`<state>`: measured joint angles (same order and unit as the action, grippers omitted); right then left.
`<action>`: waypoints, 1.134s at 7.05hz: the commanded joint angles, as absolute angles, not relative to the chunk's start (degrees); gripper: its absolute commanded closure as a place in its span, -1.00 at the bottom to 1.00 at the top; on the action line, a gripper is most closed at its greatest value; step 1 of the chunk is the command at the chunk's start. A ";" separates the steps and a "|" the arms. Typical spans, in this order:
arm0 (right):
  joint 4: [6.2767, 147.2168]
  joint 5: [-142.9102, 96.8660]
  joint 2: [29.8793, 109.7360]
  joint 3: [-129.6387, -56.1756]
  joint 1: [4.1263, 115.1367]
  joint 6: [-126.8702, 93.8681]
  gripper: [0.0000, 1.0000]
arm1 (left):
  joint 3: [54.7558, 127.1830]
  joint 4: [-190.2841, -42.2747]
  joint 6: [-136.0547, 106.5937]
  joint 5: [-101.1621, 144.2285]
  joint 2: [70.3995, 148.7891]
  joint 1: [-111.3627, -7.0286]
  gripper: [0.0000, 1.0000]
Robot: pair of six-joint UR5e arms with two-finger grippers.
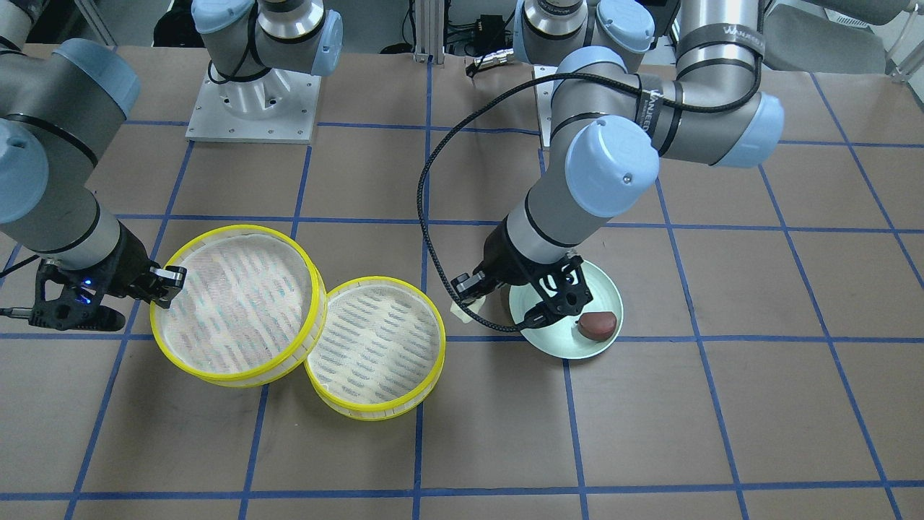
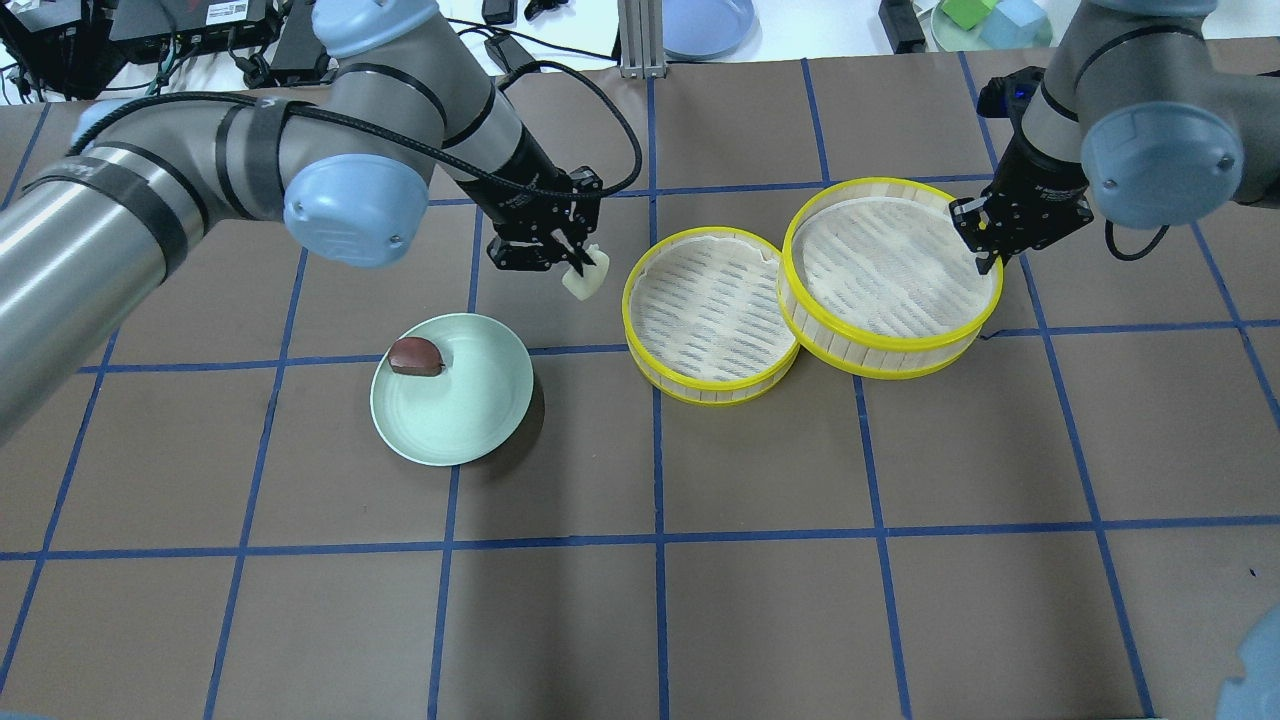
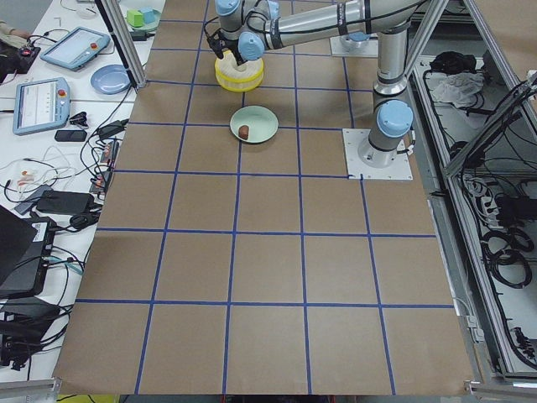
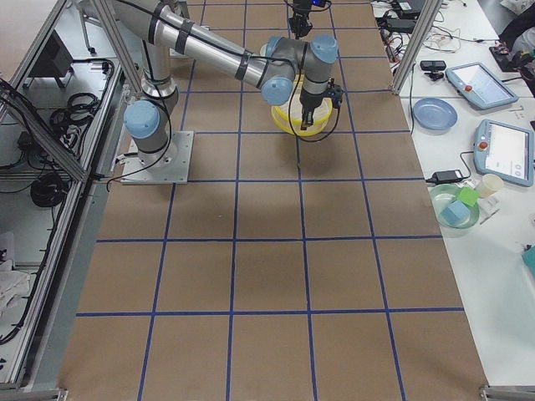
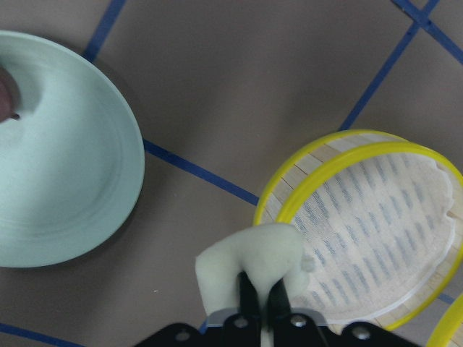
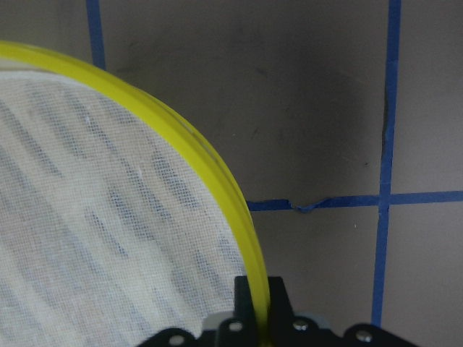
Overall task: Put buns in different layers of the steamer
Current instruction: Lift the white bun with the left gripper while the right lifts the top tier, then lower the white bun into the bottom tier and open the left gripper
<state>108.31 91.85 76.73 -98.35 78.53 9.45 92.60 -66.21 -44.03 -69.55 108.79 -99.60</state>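
Observation:
My left gripper (image 2: 580, 262) is shut on the pale cream bun (image 2: 585, 280), held above the table between the green plate (image 2: 460, 420) and the steamer trays. In the left wrist view the bun (image 5: 249, 256) hangs just beside the nearer tray (image 5: 376, 224). The dark reddish-brown bun (image 2: 415, 356) lies on the plate's rim side. My right gripper (image 2: 985, 250) is shut on the yellow rim of the second tray (image 2: 890, 270), which overlaps the first tray (image 2: 712, 310). Both trays hold nothing.
The table is brown with blue tape grid lines. The left arm's black cable (image 1: 426, 217) loops beside its wrist. A blue plate (image 2: 705, 20) and coloured blocks (image 2: 990, 15) sit beyond the table's far edge. The arm bases (image 1: 253, 108) stand at the robot's side.

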 commanded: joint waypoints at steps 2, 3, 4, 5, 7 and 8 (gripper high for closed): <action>108.28 91.85 76.73 -98.53 78.57 9.49 1.00 | 92.81 -56.35 -52.81 -66.80 115.30 -104.93 1.00; 108.28 91.85 76.73 -98.61 78.57 9.49 1.00 | 92.81 -53.64 -53.00 -66.71 117.05 -105.99 1.00; 108.28 91.85 76.73 -98.61 78.57 9.49 1.00 | 92.81 -51.70 -53.35 -66.71 118.29 -106.78 0.95; 108.19 91.85 76.82 -98.61 78.57 9.49 1.00 | 92.73 -51.59 -53.78 -66.10 118.65 -106.96 -0.62; 108.19 91.85 76.82 -98.70 78.57 9.58 1.00 | 92.11 -52.46 -55.11 -66.27 117.96 -106.96 -1.00; 108.19 91.85 76.82 -98.70 78.75 9.49 1.00 | 91.85 -53.51 -54.85 -66.44 116.38 -106.88 -1.00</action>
